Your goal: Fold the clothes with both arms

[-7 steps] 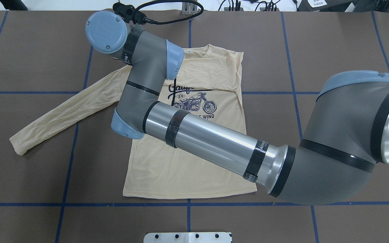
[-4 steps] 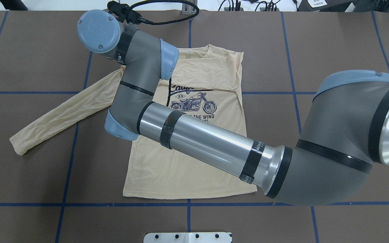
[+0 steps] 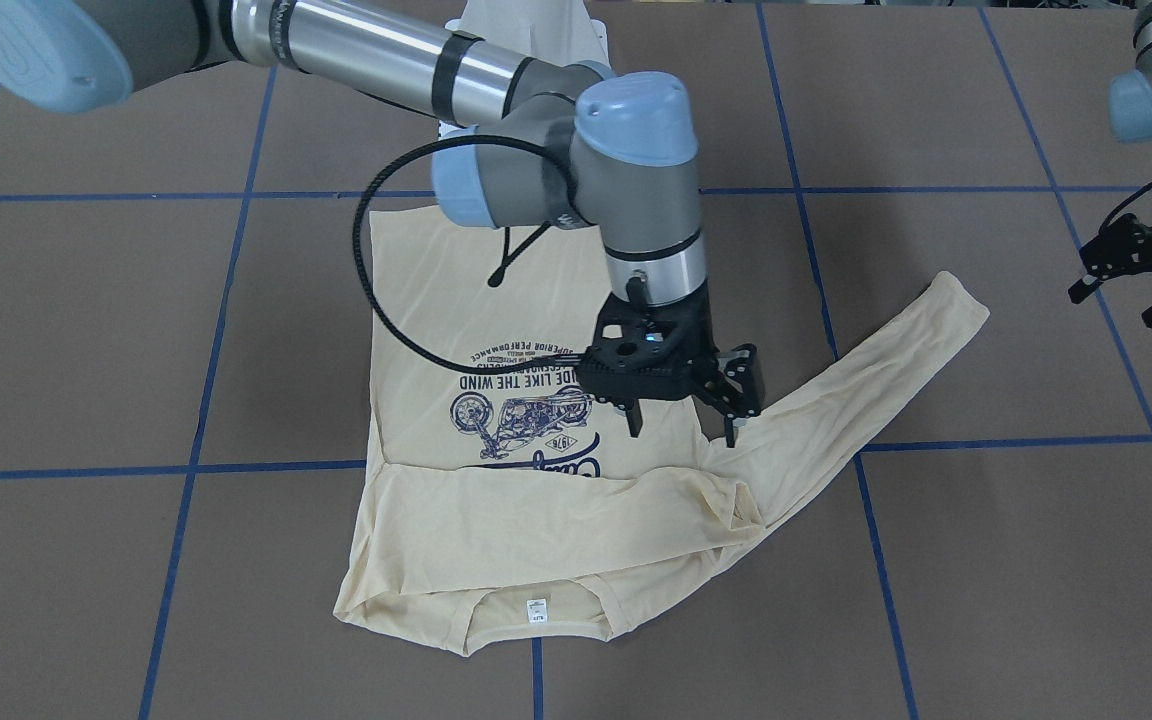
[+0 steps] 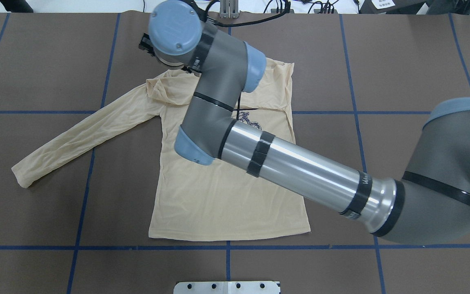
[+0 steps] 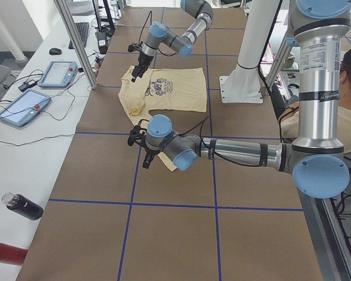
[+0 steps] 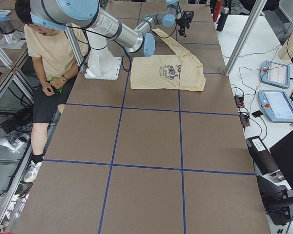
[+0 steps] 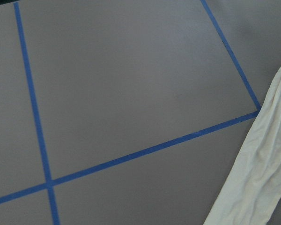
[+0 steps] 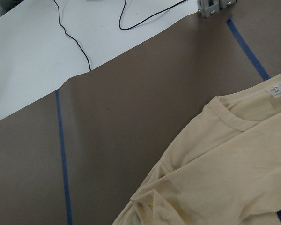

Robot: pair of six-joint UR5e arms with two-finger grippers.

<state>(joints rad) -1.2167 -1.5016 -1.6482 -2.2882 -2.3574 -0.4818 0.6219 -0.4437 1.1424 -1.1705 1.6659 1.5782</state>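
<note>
The cream-yellow T-shirt lies flat on the brown table with its navy print up. One sleeve stretches out to the side, and the other is folded across the chest. The shoulder at the stretched sleeve is bunched. My right arm reaches across the shirt. Its gripper hangs open just over that shoulder, holding nothing. My left gripper stands open off the sleeve's cuff end, clear of the cloth. The neck label faces the far table edge.
Blue tape lines grid the table. The white pedestal base sits at the near edge. A seated person is beside the base. Tablets and a dark bottle lie on the side table beyond the shirt.
My right wrist has shifted a little and risen slightly, staying over the shirt's shoulder at the stretched sleeve. The shoulder fabric now shows bunched. The stretched sleeve and the hem have not moved.
</note>
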